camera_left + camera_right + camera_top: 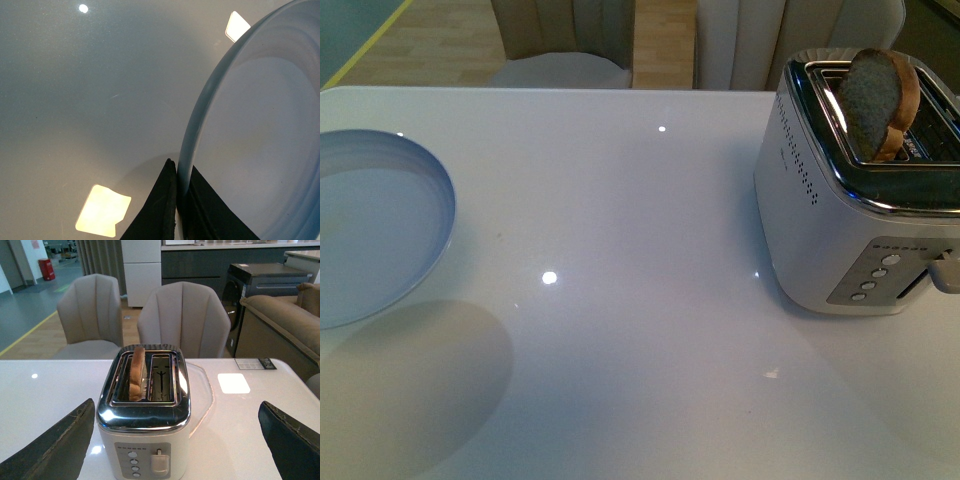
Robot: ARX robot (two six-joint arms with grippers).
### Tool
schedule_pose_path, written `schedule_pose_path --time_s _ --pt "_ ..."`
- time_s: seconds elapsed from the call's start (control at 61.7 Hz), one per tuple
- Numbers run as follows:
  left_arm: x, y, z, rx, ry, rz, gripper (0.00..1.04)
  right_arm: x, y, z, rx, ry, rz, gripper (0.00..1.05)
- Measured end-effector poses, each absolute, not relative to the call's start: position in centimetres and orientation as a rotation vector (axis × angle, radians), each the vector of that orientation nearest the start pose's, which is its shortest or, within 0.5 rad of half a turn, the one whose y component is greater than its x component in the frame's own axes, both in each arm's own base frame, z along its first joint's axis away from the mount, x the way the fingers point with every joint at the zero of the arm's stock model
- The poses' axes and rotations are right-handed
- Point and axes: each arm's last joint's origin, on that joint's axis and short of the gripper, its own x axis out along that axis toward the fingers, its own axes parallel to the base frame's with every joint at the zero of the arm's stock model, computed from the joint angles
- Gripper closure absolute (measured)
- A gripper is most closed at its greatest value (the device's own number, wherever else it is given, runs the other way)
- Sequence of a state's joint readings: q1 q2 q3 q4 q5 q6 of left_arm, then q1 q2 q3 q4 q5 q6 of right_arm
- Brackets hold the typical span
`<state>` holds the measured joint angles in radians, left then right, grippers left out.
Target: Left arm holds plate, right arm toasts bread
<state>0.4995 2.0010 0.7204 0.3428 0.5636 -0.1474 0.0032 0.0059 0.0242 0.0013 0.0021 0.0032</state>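
Here, you have the bread (882, 100) standing upright in one slot of the toaster (830, 230), its rounded top and tan crust rising above the chrome rim while the lower part sits inside. The crumb is a speckled dark grey. From the right wrist view you see the slice (136, 372) edge-on in one of the two slots, with the other slot beside it showing only its wire guide. The toaster is white with a polished top, a column of round buttons and a lever (159, 462) on its end face, and it rests on the glossy white worktop (640, 300) at the robot's right.

Your right end effector (175, 450) is spread wide: its two dark fingers (55, 447) frame the toaster from either side without touching it, and nothing is between them.

Your left end effector (179, 205) is clamped on the plate (260, 140), with one black wedge finger on each face of the rim. The plate is round, shallow and pale blue-white, with faint concentric rings and a low raised rim. In the front view it (380, 230) sits at the far left, partly cut off by the frame edge, and casts a broad soft shadow on the worktop below it. It lies well apart from the toaster. Beige chairs (182, 320) stand behind the worktop.
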Motion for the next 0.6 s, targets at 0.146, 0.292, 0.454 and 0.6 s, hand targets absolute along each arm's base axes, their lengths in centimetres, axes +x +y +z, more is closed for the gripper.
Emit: schedule_pose_path --time_s 0.146,0.292,0.454,0.6 --pt "29.4 13.7 3.2 -0.602 0.821 0.001 1.02 9.7 0.0 17.1 0.003 -0.020 0.002 0.09" --pt "29.8 14.0 1.6 -0.614 0.818 0.004 1.02 9.7 0.0 17.1 0.003 -0.020 0.001 0.09" --pt "29.7 14.6 -0.6 -0.645 0.860 0.042 1.02 9.7 0.0 17.1 0.003 -0.020 0.001 0.09" --pt "29.7 14.9 -1.5 -0.655 0.877 0.059 1.02 9.7 0.0 17.1 0.003 -0.020 0.002 0.09"
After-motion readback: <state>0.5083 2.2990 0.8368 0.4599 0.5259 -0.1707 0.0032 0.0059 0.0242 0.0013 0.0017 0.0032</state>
